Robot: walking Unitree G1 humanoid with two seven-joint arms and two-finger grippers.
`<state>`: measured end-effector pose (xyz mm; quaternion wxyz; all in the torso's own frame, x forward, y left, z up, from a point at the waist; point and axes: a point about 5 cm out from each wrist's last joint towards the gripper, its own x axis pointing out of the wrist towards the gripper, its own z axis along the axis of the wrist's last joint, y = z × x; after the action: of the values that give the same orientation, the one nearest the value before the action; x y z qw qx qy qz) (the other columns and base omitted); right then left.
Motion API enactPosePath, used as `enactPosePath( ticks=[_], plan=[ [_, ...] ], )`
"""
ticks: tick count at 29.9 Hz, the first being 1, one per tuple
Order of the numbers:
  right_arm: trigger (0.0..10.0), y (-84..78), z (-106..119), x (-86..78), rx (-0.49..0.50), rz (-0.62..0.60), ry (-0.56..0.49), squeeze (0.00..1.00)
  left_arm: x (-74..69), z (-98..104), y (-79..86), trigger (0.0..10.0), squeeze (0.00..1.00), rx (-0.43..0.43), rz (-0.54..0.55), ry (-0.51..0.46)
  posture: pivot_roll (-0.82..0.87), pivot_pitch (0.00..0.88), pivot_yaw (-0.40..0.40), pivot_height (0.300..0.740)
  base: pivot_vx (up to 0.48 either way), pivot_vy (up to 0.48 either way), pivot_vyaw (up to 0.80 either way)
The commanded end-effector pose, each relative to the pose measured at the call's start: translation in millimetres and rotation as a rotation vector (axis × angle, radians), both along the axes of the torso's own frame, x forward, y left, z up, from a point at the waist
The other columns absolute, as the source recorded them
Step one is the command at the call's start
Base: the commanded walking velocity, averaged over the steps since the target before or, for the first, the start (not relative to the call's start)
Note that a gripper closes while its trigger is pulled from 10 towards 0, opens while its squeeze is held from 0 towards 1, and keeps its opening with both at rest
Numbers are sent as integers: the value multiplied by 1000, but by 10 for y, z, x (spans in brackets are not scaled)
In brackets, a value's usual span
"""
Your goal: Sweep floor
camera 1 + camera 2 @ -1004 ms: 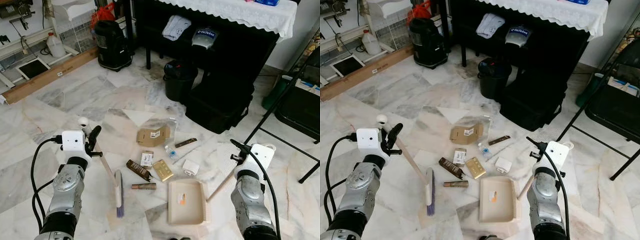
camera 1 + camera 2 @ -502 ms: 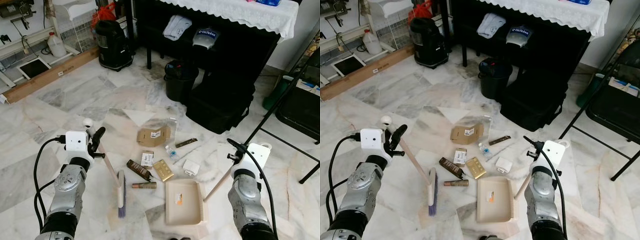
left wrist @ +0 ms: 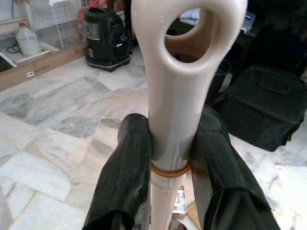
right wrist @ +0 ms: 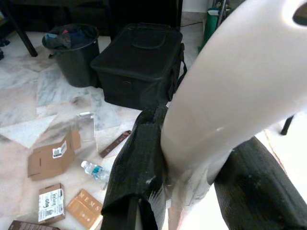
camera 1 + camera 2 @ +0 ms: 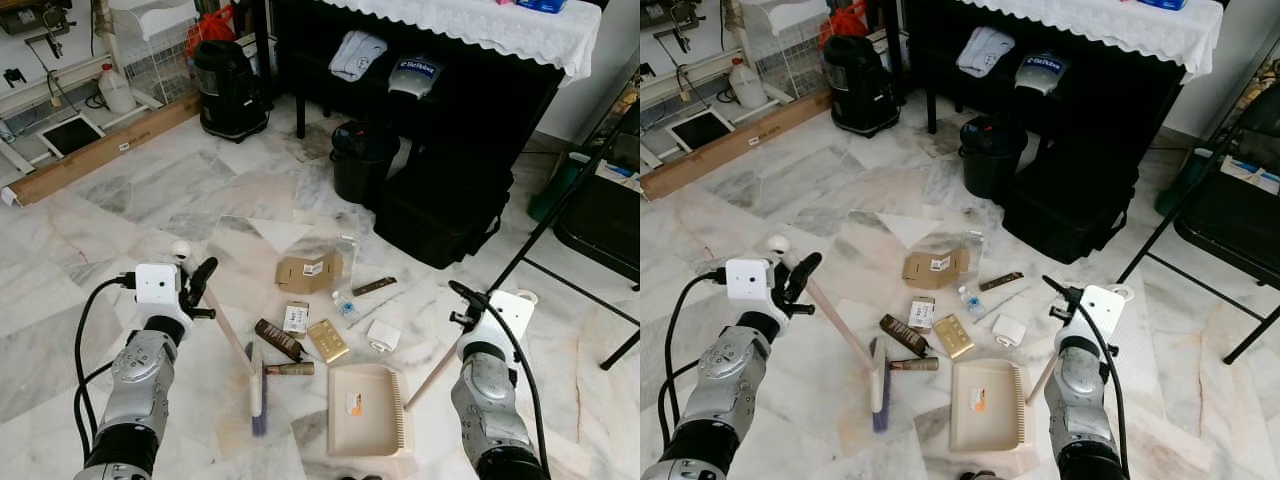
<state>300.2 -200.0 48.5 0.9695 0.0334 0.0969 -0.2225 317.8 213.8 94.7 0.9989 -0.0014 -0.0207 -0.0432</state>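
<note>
My left gripper (image 5: 196,287) is shut on the cream handle of a broom (image 3: 175,96), its black fingers (image 3: 125,177) pressed against both sides. The brush head (image 5: 257,385) rests on the marble floor against a brown tube (image 5: 288,368). My right gripper (image 5: 463,310) is shut on the long handle of a cream dustpan (image 5: 365,410), which lies flat just right of the brush; the handle (image 4: 230,96) sits between the fingers (image 4: 139,163). Litter lies just beyond: a cardboard box (image 5: 308,272), a small bottle (image 5: 343,303), a gold box (image 5: 327,340), a white packet (image 5: 381,335).
A black bin (image 5: 360,160) and a black case (image 5: 440,205) stand beyond the litter, in front of a table with a white cloth (image 5: 480,25). A black vacuum (image 5: 228,88) is at the back left. Folding chair legs (image 5: 560,230) cross the right side.
The brush head has moved a little to the right and now touches the brown tube. The dustpan has shifted a little left, towards the brush.
</note>
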Motion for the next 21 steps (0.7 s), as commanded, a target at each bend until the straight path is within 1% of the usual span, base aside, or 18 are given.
enactPosePath(
  ticks=[1, 3, 6, 16, 21],
  plan=[
    [10000, -42, 28, 11, -30, -15, -11, 0, -24, -48, -13, 10000, 0, -27, -17, 29, -29, 107, -38, 740, 0, 0, 0],
    [10000, -63, 29, 0, -39, -36, -9, 0, -23, -45, -31, 10000, 0, -47, -29, 29, -29, 108, -41, 740, 0, 0, 0],
    [10000, -94, 37, -5, -46, -56, -10, 0, -25, -43, -42, 10000, 0, -53, -37, 28, -27, 107, -42, 740, 0, 0, 0],
    [10000, -115, 30, 1, -48, -73, -5, 0, -32, -33, -44, 10000, 0, -58, -55, 29, -19, 111, -42, 740, 0, 0, 0],
    [10000, -112, 19, -6, -44, -80, -3, 0, -19, 13, -78, 10000, 0, -62, -112, 16, -16, 114, -42, 740, 0, 0, 0]
  ],
)
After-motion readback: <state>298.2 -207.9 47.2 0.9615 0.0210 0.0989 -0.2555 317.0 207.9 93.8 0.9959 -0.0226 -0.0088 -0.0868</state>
